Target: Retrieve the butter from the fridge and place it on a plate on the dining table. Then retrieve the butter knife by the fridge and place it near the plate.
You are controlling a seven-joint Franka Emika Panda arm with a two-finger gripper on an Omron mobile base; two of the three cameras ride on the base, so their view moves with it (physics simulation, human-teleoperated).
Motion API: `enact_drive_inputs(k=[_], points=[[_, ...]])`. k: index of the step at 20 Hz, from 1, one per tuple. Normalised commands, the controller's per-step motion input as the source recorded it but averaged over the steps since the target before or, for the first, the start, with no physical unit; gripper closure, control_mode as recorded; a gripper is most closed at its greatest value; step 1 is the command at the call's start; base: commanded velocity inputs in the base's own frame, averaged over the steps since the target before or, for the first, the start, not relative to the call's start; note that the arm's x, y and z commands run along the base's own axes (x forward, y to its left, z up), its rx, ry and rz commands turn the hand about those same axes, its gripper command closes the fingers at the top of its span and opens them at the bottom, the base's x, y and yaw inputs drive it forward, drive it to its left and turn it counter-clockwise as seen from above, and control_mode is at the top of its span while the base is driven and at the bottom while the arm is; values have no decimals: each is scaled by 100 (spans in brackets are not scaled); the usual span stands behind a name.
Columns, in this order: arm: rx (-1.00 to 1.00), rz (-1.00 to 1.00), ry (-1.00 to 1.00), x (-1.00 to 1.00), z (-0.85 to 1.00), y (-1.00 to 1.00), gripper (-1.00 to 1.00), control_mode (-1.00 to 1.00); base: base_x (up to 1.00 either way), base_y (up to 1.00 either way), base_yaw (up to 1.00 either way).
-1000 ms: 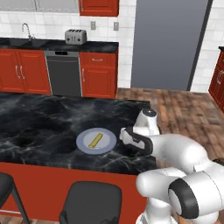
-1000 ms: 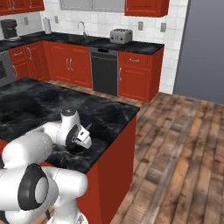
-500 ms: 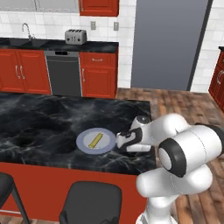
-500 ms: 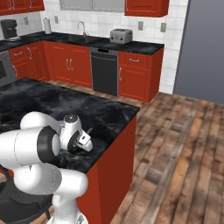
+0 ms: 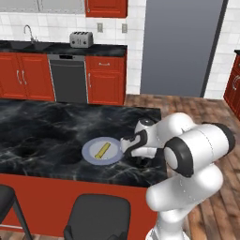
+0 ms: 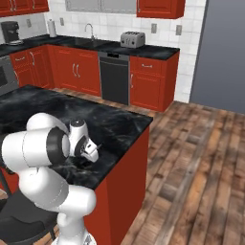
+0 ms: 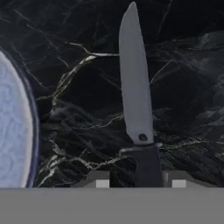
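Grey thin butter knife [image 7: 136, 105]: stiff, light, slippery; best taken by dark handle, between parted claw [image 7: 138, 179] tips.

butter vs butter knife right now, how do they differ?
The butter is a pale-yellow stick; the butter knife has a grey blade and dark handle. The butter lies on the plate; the butter knife is beside the plate, over the bare dining table. Both are slim and elongated.

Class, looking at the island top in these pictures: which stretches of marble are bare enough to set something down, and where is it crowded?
Bare: the dining table left of and behind the plate. Crowded: the right end, where the plate with the butter, the butter knife and the gripper cluster.
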Motion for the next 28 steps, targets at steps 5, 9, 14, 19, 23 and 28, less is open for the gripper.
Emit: enact_drive_inputs(k=[5, 9, 14, 19, 23, 28], points=[[1, 0, 4, 18, -24, 10, -100, -100, 0, 0, 0], [0, 1, 4, 0, -4, 0, -100, -100, 0, 0, 0], [0, 0, 1, 0, 1, 0, -100, -100, 0, 0, 0], [0, 0, 0, -16, 26, -1, -100, -100, 0, 0, 0], [0, 0, 0, -37, 56, 0, -100, -100, 0, 0, 0], [-2, 0, 10, -29, 88, 0, -100, -100, 0, 0, 0]])
